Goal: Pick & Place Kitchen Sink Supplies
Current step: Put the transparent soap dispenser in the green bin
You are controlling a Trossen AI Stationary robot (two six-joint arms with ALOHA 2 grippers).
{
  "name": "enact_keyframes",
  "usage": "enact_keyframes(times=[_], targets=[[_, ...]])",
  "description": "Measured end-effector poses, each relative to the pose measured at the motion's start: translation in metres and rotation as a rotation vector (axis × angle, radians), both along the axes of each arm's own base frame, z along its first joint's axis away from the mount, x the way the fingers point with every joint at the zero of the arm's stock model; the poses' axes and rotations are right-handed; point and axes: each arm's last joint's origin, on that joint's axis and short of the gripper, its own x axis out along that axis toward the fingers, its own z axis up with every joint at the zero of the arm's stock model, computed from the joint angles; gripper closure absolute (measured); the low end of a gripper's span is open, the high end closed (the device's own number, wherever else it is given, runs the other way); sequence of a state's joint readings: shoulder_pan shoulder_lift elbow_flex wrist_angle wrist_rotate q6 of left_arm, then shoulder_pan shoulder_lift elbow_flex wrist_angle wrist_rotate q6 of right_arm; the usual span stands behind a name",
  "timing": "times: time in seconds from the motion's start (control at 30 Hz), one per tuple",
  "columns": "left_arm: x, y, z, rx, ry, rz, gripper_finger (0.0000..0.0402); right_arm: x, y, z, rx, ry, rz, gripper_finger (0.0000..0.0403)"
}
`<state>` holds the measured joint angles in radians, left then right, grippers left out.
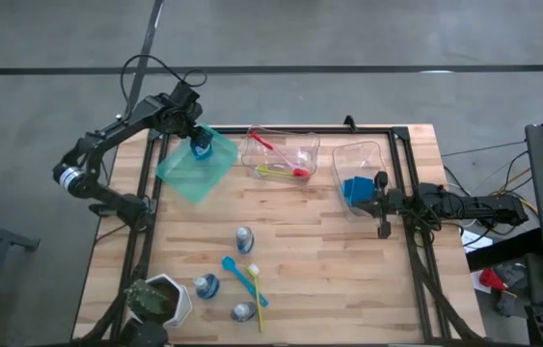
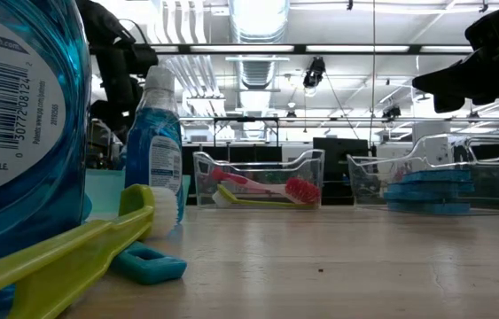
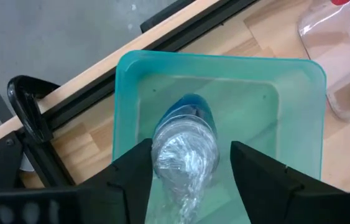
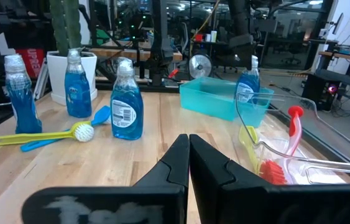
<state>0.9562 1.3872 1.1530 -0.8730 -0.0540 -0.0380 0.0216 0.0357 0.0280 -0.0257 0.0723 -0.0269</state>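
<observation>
A small clear bottle of blue liquid (image 3: 184,146) stands in the teal bin (image 1: 182,173) at the table's far left; the right wrist view shows this bottle (image 4: 247,88) upright. My left gripper (image 3: 191,149) hangs over the bin, slanting down, open, with a finger on each side of the bottle's upper part. Three more bottles (image 1: 244,238) (image 1: 205,285) (image 1: 243,311) stand on the near table beside a teal brush (image 1: 235,271) and a yellow-green brush (image 1: 257,297). My right gripper (image 4: 189,155) waits shut at the right edge, holding nothing. My left gripper stands around the bottle's clear upper part (image 3: 187,162), coming from above at a slant. A gap shows between the bottle and one finger (image 3: 249,168). Whether the other finger (image 3: 134,174) touches the bottle, I cannot tell.
A clear bin (image 1: 281,154) at the far middle holds a pink and a yellow-green brush. Another clear bin (image 1: 372,154) at the far right holds blue sponges (image 1: 355,189). A white pot with a green plant (image 1: 160,299) stands at the near left corner.
</observation>
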Motion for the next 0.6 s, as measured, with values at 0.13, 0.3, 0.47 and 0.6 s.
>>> enact_keyframes(times=[0.13,0.3,0.47,0.6], targets=[[-0.002,-0.003,0.005,0.015,-0.009,-0.003,0.0186,0.000,0.000,0.000,0.000,0.000,0.000,0.0394],[-0.007,-0.009,0.015,0.051,-0.032,-0.007,0.0184,0.000,0.000,0.000,0.000,0.000,0.000,0.0394],[-0.014,-0.020,0.032,0.115,-0.074,-0.013,0.0184,0.000,0.000,0.000,0.000,0.000,0.000,0.0394],[-0.020,-0.033,0.047,0.167,-0.123,-0.027,0.0183,0.000,0.000,0.000,0.000,0.000,0.000,0.0394]])
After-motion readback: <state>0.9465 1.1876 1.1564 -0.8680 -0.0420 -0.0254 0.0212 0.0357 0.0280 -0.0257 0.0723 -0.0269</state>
